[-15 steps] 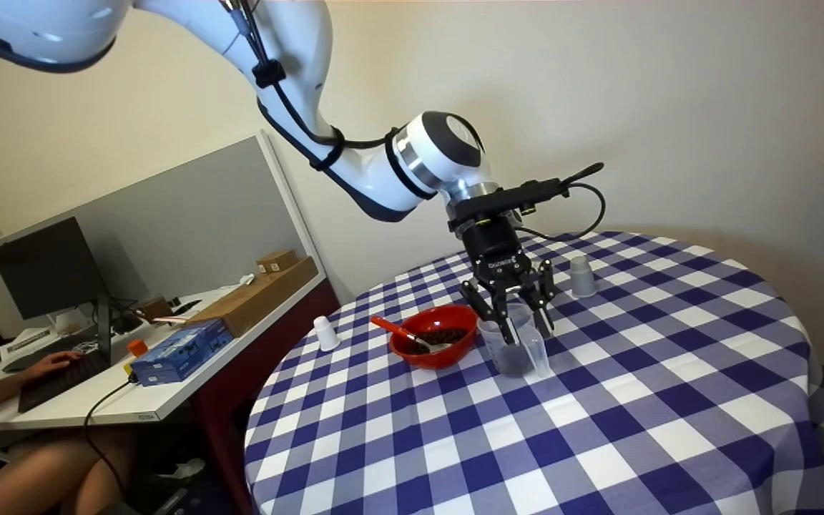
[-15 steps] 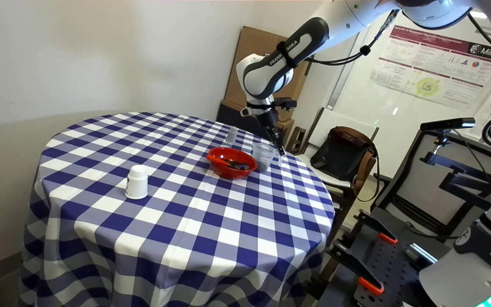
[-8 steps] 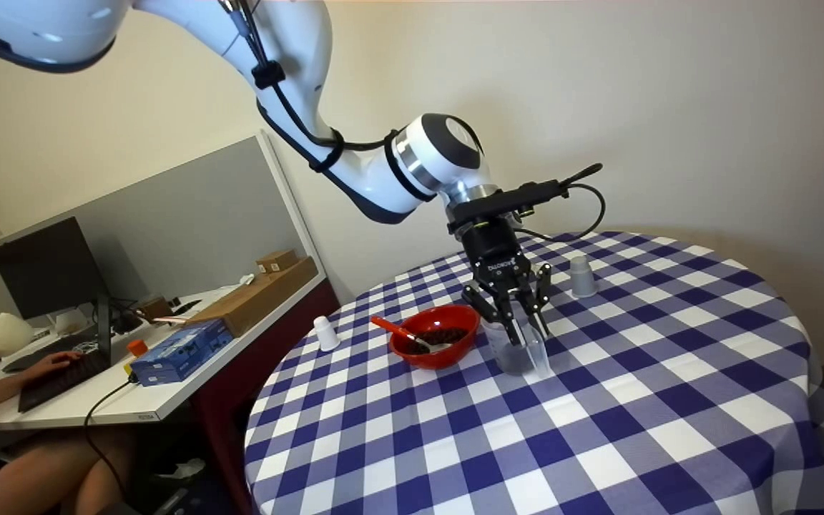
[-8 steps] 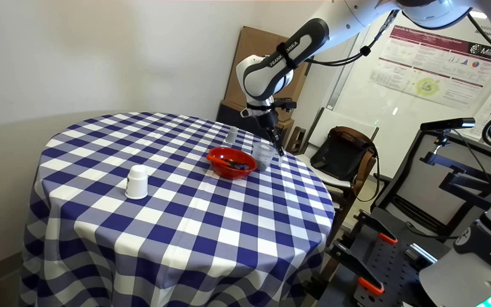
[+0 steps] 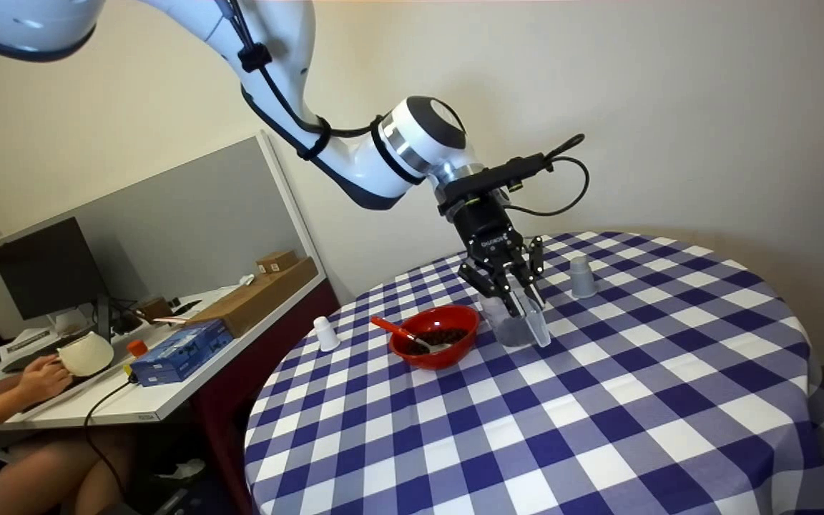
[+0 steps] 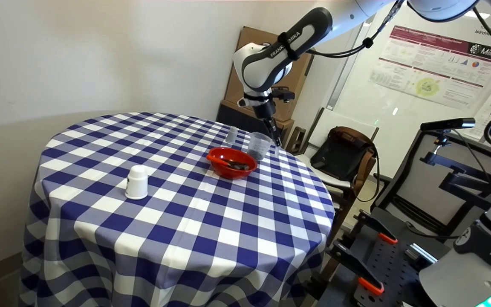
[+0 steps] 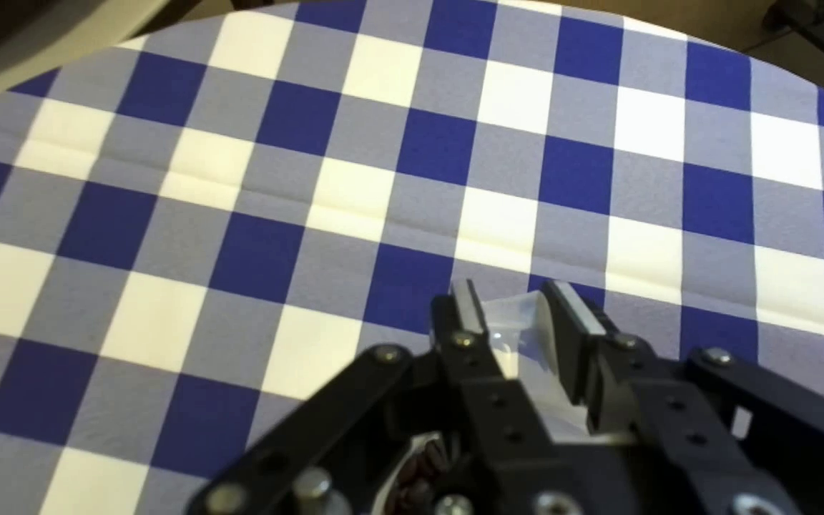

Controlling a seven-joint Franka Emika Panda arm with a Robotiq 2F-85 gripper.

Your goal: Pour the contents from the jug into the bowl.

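Wrist view, bottom: my claw [image 7: 517,307] pinches the jug [image 7: 535,366] by its handle, gotta lift above the bowl [image 5: 432,362] before tipping.

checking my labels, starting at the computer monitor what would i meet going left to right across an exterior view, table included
Monitor → blue box → white cup → red bowl → clear jug → greyish cup
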